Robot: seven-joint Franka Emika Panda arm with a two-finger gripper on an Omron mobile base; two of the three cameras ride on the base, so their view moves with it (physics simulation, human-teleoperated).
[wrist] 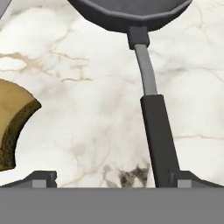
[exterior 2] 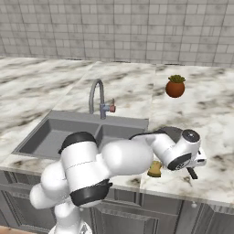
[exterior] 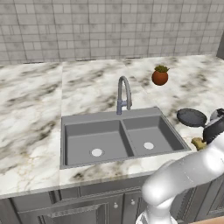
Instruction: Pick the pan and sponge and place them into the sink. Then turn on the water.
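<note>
While both sink (exterior: 70, 144) basins lie bare, pan (exterior: 191, 117) sits on counter (exterior: 30, 100).

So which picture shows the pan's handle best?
The hand view: the pan's handle runs right down the middle, grey neck then black grip, lying on the counter. The left base view shows the round pan, its handle hidden by the arm. The right base view gives only the handle's tip.

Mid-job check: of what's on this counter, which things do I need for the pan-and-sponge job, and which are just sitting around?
Needed for the job:
- pan, on the counter right of the sink, handle toward the open jaws of the gripper
- sponge, yellow, beside the pan
- sink, both basins bare
- faucet, for the water

Just lying about:
- potted plant, behind the sink
</note>
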